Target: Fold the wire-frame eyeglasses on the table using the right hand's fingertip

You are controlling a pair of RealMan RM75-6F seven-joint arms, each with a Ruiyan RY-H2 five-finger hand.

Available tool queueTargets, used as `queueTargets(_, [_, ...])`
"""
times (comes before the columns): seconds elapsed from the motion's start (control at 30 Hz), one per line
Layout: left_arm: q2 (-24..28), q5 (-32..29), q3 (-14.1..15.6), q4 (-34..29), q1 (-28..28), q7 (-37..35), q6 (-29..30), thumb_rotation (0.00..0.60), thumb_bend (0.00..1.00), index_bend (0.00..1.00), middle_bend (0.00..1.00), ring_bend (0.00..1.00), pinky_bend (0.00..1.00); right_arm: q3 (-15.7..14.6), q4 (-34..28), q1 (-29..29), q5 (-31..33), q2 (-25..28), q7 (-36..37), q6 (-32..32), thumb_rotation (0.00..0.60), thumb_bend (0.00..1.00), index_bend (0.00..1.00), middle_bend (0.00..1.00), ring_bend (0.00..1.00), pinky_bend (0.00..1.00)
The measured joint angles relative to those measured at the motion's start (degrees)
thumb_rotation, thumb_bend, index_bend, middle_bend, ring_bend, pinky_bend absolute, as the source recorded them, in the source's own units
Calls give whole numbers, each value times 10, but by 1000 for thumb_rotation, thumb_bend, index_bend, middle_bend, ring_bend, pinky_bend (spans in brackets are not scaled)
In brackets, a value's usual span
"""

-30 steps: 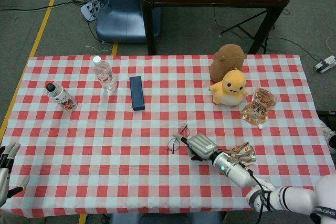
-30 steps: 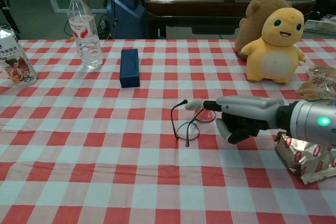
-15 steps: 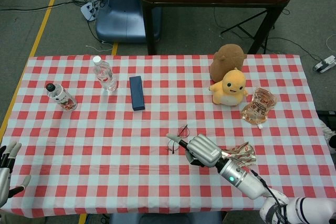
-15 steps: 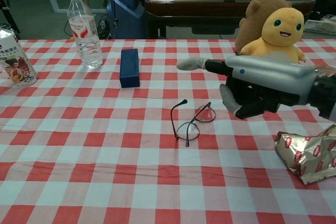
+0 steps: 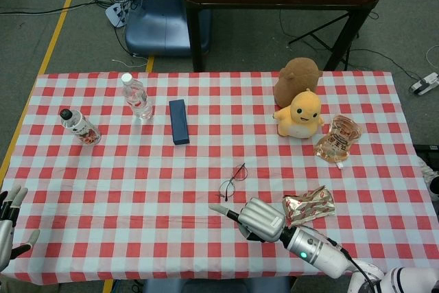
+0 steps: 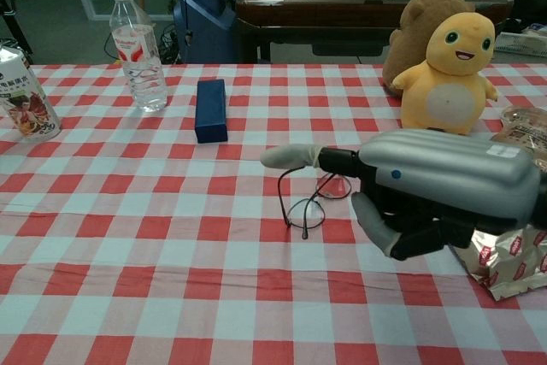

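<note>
We are hovering our right hand (image 5: 263,218) at six o'clock of the wire-frame eyeglasses (image 5: 232,180), which lie mid-table, one finger extended, the rest curled, holding nothing. The glasses are looking light and springy, likely to skid; we should nudge the upright temple. Our hand is partly hiding one lens in the chest view

Tablecloth (image 5: 103,169): red and white check. Glasses (image 5: 233,180): thin black wire frame, one lens tinted reddish in chest view. Right hand (image 5: 259,215): silver-grey back, black palm, pale grey fingertip (image 6: 278,157). Left hand (image 5: 8,221): grey and black. Box (image 5: 179,121): dark blue. Bottle (image 5: 138,96): clear, white cap, red-and-white label. Can (image 5: 80,127): white with red print, black top. Front plush toy (image 5: 302,114): yellow, cream belly. Plush toy behind (image 5: 296,77): brown. Snack packet (image 5: 309,206): gold and red.
</note>
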Motion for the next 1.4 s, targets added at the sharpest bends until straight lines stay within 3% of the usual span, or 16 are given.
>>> queueTargets(0.33, [-1,-2,0,2,0,-5,-3,600,284,0,0,0,0,16,49,13,52,-46,-75,-63,600,896,0,1000,1000,1000])
queueTargets(0.8, [-2,-6,-1,5,-1,-8,-8,600,284,0,0,0,0,51,85,13,133,-95,-202,-85,600,896,0,1000,1000,1000])
queueTargets(1.1, [-5,-7,-1,8,-3,-9,-11,600,285,0,0,0,0,60,102,10,171,-105,-228,-88,600,896,0,1000,1000,1000])
queueTargets(1.4, [-5,-8,0,10,-2,-11,-11,600,284,0,0,0,0,72,138,17,225,-119,-202,-121,600,897,0,1000,1000,1000])
